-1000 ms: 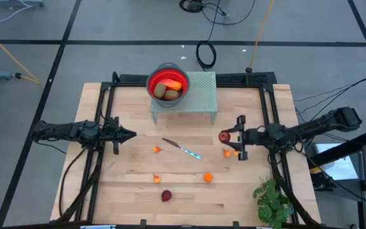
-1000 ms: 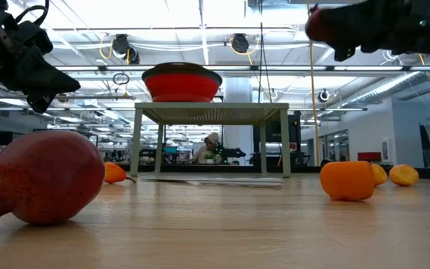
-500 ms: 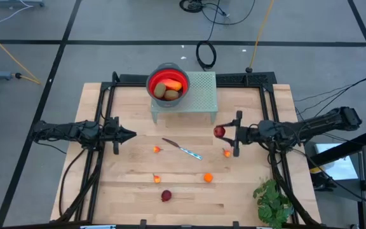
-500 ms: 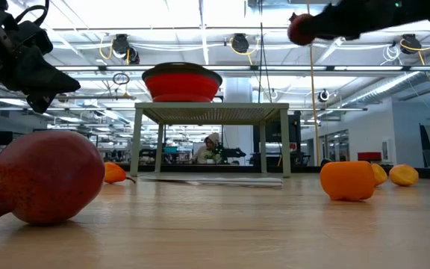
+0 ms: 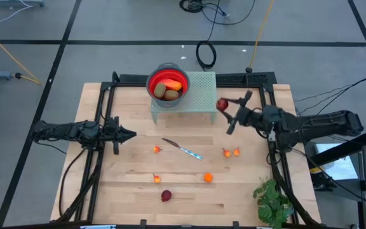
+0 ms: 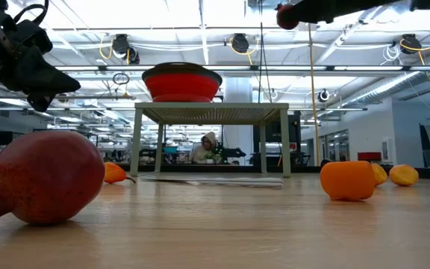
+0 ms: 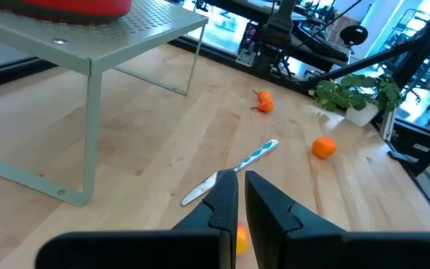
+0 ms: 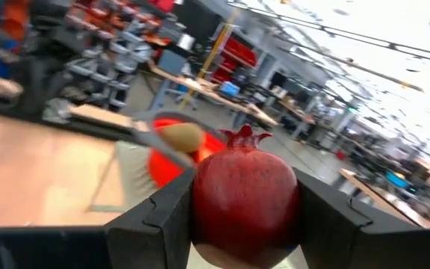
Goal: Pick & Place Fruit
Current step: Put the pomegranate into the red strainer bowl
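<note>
Low view: a pomegranate (image 6: 43, 177) lies nearest the tabletop's front edge, small orange pieces (image 6: 348, 180) behind. Left gripper (image 5: 129, 134), fingers shut and empty, waits at the left edge. Right gripper (image 5: 231, 112) clamps a second pomegranate (image 5: 222, 104), raised near the stand's (image 5: 202, 89) corner, presumably bound for the red bowl (image 5: 168, 84).

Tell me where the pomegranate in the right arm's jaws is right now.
In the high view, the pomegranate is held aloft by the right gripper, at the right edge of the green stand that carries the red bowl.
</note>
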Available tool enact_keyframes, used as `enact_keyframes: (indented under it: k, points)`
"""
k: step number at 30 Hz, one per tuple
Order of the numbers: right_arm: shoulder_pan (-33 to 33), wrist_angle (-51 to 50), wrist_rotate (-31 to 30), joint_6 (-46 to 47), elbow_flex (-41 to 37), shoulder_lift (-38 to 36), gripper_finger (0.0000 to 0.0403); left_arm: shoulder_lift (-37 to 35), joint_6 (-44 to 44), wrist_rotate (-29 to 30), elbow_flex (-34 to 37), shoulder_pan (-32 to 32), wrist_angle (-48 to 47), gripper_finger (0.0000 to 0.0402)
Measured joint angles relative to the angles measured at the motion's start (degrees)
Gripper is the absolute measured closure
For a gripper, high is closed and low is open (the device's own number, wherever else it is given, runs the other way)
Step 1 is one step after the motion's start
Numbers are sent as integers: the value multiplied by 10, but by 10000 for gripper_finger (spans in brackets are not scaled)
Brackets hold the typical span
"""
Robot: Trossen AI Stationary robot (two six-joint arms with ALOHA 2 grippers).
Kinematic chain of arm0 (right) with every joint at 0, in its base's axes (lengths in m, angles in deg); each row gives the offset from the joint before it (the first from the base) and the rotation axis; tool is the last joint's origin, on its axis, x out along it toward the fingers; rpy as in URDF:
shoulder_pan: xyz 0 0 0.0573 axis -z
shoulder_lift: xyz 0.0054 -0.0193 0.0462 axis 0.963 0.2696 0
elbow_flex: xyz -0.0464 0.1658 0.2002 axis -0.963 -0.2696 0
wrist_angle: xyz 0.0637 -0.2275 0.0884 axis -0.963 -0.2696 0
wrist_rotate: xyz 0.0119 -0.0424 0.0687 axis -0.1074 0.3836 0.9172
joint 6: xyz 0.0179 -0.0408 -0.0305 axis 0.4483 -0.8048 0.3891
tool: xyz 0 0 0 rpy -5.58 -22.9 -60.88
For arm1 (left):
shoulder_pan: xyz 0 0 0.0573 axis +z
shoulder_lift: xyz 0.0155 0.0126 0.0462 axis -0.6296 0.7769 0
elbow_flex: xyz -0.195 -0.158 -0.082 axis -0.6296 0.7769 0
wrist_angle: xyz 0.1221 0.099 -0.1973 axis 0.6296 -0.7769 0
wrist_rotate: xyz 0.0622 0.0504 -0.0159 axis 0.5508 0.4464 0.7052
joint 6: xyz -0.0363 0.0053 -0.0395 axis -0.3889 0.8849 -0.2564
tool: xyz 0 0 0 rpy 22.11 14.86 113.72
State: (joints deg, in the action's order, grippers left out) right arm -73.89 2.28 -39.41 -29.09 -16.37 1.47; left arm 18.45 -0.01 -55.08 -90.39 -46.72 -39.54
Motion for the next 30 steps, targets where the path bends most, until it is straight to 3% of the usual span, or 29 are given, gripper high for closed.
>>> enact_keyframes:
  k: [10,22,30]
  points:
    - [80,0,65,1,112,96,223,0,16,43,0,0,0,376]
    - [140,-18,135,33,271,244,222,0,29,48,0,0,0,376]
    - [161,-95,138,84,358,307,224,0,34,49,0,0,0,376]
